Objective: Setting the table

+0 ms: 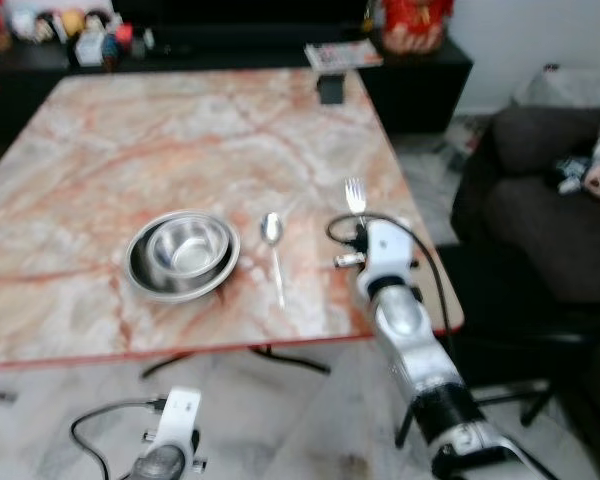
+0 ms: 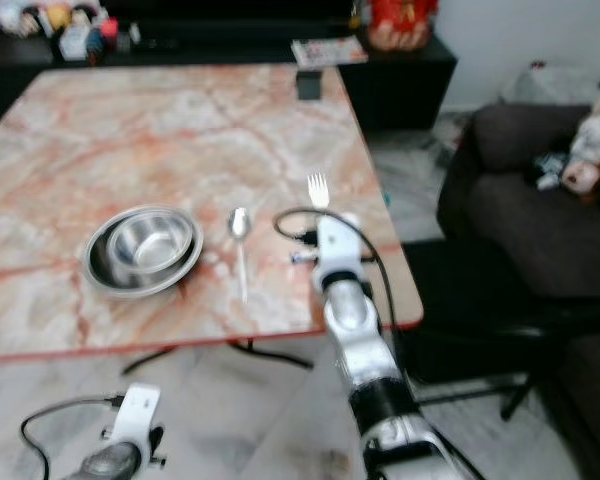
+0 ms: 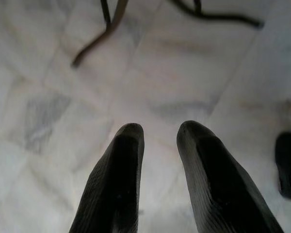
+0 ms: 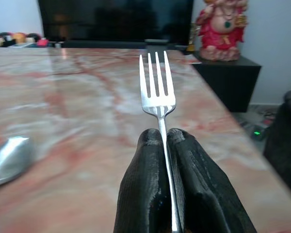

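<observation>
Right gripper (image 4: 164,138) pinches the fork (image 4: 157,85) by its thin handle; light, stiff, slippery steel. Left gripper (image 3: 157,133) hangs slightly parted.

Glossy pink-veined marble table (image 1: 180,130) carries shiny metal bowls (image 1: 183,253) and spoon, the shiny fork (image 4: 157,90) held above it; the fingers (image 4: 145,194) look matt, ribbed black.

Beyond the far edge, at twelve o'clock: a long black cabinet (image 1: 420,75) bearing a red figurine (image 4: 222,29), a magazine (image 1: 342,54) and small colourful toys (image 1: 75,30). At three o'clock, a dark sofa (image 1: 550,215) with a soft toy (image 2: 585,165). Underfoot, pale marble floor (image 3: 150,73).
</observation>
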Motion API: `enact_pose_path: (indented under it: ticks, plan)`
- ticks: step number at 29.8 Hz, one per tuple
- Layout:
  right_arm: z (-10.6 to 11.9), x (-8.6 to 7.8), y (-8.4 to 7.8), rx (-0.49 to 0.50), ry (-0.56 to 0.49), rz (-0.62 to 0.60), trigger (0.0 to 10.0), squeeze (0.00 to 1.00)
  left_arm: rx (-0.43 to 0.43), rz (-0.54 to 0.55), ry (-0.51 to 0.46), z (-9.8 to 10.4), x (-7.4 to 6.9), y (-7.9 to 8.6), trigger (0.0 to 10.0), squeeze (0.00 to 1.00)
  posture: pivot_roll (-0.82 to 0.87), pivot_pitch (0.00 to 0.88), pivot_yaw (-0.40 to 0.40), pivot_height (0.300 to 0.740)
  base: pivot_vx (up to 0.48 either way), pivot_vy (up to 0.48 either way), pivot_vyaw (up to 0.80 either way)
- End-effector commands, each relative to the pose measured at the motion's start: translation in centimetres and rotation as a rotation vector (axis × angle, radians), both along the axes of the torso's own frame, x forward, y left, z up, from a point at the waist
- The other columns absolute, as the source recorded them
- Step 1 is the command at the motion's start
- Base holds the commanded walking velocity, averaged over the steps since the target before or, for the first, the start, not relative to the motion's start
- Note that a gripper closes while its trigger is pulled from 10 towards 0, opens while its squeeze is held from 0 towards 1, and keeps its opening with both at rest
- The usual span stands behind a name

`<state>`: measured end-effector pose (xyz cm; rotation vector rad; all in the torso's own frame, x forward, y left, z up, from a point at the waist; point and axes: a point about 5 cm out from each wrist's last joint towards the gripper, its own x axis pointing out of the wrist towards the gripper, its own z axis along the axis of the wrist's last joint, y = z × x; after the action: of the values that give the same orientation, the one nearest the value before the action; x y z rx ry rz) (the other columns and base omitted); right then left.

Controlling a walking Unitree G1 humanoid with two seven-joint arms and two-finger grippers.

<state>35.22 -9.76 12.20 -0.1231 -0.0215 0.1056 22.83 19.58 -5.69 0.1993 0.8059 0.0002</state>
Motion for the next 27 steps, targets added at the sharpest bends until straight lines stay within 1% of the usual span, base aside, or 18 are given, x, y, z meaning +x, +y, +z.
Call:
enact_pose_path:
  ticks: [1, 4, 6, 7, 11, 15, 18, 21, 22, 27]
  plan:
    - [0.0, 0.0, -0.7, 0.004, 0.002, -0.021, 10.0, 0.0, -0.011, -0.012, 0.027, -0.6, -0.8, -0.6, 10.0, 0.0, -0.01, 0.098, -0.004, 0.74, 0.255, 0.0, 0.0]
    - [-0.3, -0.2, -0.8, 0.004, 0.021, -0.026, 10.0, 0.0, -0.012, -0.017, 0.028, -0.6, -0.8, -0.8, 10.0, 0.0, -0.02, 0.109, -0.003, 0.74, 0.0, 0.0, 0.0]
    - [-1.0, -0.4, -1.0, -0.004, 0.056, -0.034, 10.0, 0.0, -0.015, -0.016, 0.028, -0.6, -0.8, -0.9, 10.0, 0.0, -0.02, 0.121, -0.009, 0.74, 0.0, 0.0, 0.0]
    - [-1.0, -0.4, -1.0, -0.004, 0.056, -0.034, 10.0, 0.0, -0.015, -0.016, 0.028, -0.6, -0.8, -0.9, 10.0, 0.0, -0.02, 0.121, -0.009, 0.74, 0.0, 0.0, 0.0]
    - [-2.1, -0.8, -0.8, -0.025, 0.109, -0.023, 10.0, 0.0, -0.02, -0.009, 0.032, -0.8, -1.0, -1.0, 10.0, 0.0, -0.02, 0.136, -0.016, 0.74, 0.0, 0.0, 0.0]
    - [-2.6, -0.9, -0.6, 0.005, 0.151, -0.027, 10.0, 0.0, -0.023, 0.004, 0.036, -0.9, -1.2, -1.0, 10.0, 0.0, -0.01, 0.142, -0.019, 0.74, 0.0, 0.0, 0.0]
    - [-2.8, -0.9, -0.5, 0.007, 0.169, -0.032, 10.0, 0.0, -0.023, 0.006, 0.037, -0.9, -1.2, -1.0, 10.0, 0.0, -0.01, 0.143, -0.02, 0.74, 0.0, 0.0, 0.0]
    - [-3.2, -0.7, -0.4, 0.032, 0.222, -0.048, 10.0, 0.0, -0.021, 0.008, 0.039, -1.0, -1.3, -0.9, 10.0, 0.0, -0.01, 0.147, -0.019, 0.74, 0.0, 0.0, 0.0]
    - [-3.4, -0.6, -0.3, 0.044, 0.251, -0.05, 10.0, 0.0, -0.02, 0.009, 0.04, -1.0, -1.4, -0.9, 10.0, 0.0, -0.01, 0.145, -0.018, 0.74, 0.0, 0.0, 0.0]
    - [-4.2, -0.5, 0.7, 0.075, 0.317, -0.039, 10.0, 0.0, -0.018, 0.015, 0.042, -1.0, -1.4, -0.8, 10.0, 0.0, -0.01, 0.149, -0.018, 0.74, 0.0, 0.0, 0.0]
